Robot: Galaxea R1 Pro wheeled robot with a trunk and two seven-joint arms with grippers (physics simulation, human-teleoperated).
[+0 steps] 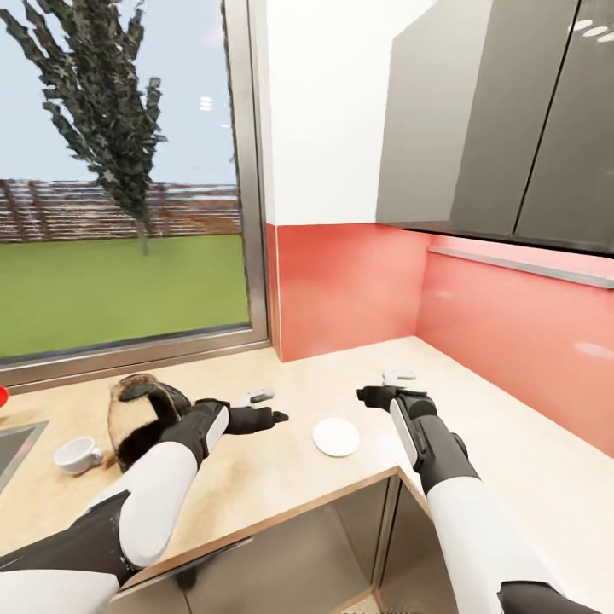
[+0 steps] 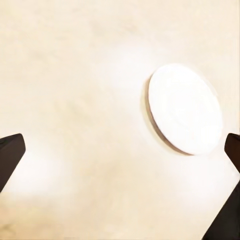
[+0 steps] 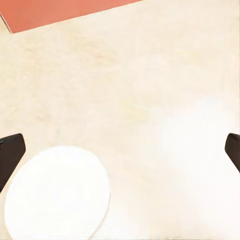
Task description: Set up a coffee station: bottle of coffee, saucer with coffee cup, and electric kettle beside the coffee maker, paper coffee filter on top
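Both my claws hover over the worktop point(image 1: 256, 477) corner, and both are spread wide with nothing between the fingers. The saucer point(image 1: 336, 437) lies flat on the beige surface between them, just right of my left claw point(image 1: 266, 408) and near-left of my right claw point(image 1: 388, 385). My right looks a touch closer, though either arm could reach it. Being round, it has no long axis to line up with; I judge I'd have to come at its thin rim. The coffee cup point(image 1: 78, 454) sits well to the left, by the sink edge, its handle side hard to make out. The electric kettle point(image 1: 141, 418) stands just behind my left forearm, which hides part of it; it looks tilted, but I can't be sure. A red speck at the far left edge is cut off, too little to name.
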